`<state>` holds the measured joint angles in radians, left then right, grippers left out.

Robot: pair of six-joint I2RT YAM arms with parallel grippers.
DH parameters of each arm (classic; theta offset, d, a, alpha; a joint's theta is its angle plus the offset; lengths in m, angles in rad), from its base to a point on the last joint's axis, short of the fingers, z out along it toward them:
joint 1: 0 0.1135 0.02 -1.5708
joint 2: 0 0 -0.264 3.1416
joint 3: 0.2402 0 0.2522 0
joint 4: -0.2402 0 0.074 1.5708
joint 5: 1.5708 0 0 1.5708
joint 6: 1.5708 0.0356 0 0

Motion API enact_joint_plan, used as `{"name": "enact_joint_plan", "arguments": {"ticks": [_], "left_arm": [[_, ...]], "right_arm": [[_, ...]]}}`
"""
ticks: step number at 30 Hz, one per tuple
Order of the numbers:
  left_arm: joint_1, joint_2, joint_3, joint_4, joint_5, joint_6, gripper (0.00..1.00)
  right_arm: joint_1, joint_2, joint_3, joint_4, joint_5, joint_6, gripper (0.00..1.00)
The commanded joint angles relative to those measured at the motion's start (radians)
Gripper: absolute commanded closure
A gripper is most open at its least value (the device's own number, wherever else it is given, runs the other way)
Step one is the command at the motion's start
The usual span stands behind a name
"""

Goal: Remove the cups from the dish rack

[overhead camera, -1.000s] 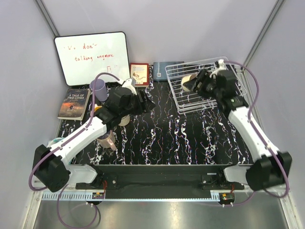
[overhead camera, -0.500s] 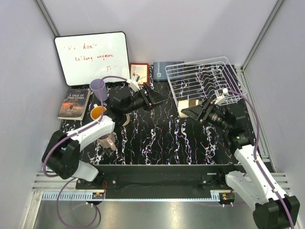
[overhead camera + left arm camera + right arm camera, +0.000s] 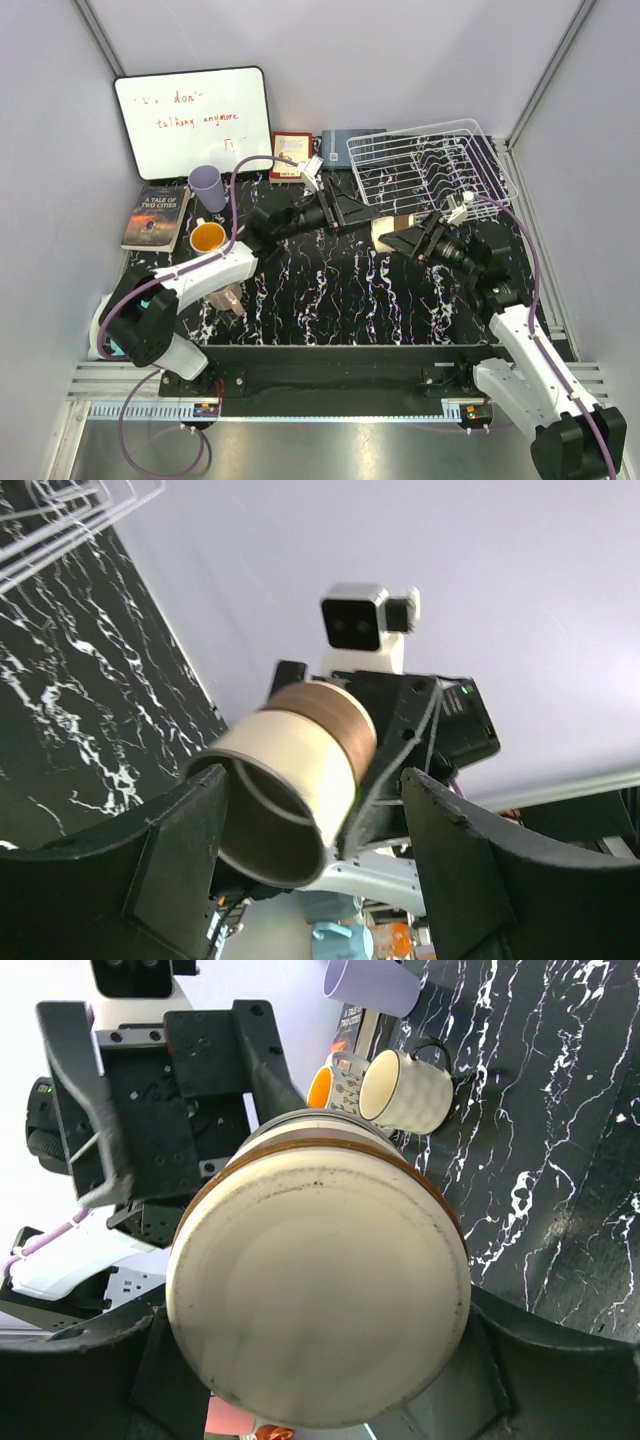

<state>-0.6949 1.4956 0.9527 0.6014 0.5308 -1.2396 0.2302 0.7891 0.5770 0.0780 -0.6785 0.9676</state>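
As right gripper (image 3: 403, 239) holds, cylindrical cream cup (image 3: 386, 231), brown-banded.

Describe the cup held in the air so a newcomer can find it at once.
From the white dish rack at the far right, look just in front, where the two arms meet. The cup hangs there sideways in the right gripper. Unlike the lavender cup and orange-lined mug standing at left, it is cream with a brown band.
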Motion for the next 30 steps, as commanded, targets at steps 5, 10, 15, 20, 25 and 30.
{"name": "enact_joint_plan", "arguments": {"ticks": [5,10,15,20,25,30], "left_arm": [[-0.047,0.037,0.063,0.116,0.093,-0.021,0.27],[-0.058,0.058,0.07,0.149,0.113,-0.04,0.37],[-0.057,0.072,0.07,0.201,0.126,-0.057,0.69],[-0.055,0.086,0.075,0.221,0.129,-0.072,1.0],[-0.048,0.077,0.084,0.154,0.106,-0.029,1.0],[-0.005,0.029,0.133,-0.181,0.04,0.124,1.0]], "right_arm": [[0.006,0.036,0.0,0.12,-0.052,0.023,1.0],[0.009,0.047,-0.002,0.134,-0.072,0.033,1.0],[0.009,0.016,-0.009,0.134,-0.092,0.029,1.0],[0.011,-0.025,-0.016,0.068,-0.093,0.005,1.0],[0.011,-0.062,0.006,-0.038,-0.07,-0.032,0.76],[0.011,-0.097,0.052,-0.164,-0.012,-0.076,0.1]]}}
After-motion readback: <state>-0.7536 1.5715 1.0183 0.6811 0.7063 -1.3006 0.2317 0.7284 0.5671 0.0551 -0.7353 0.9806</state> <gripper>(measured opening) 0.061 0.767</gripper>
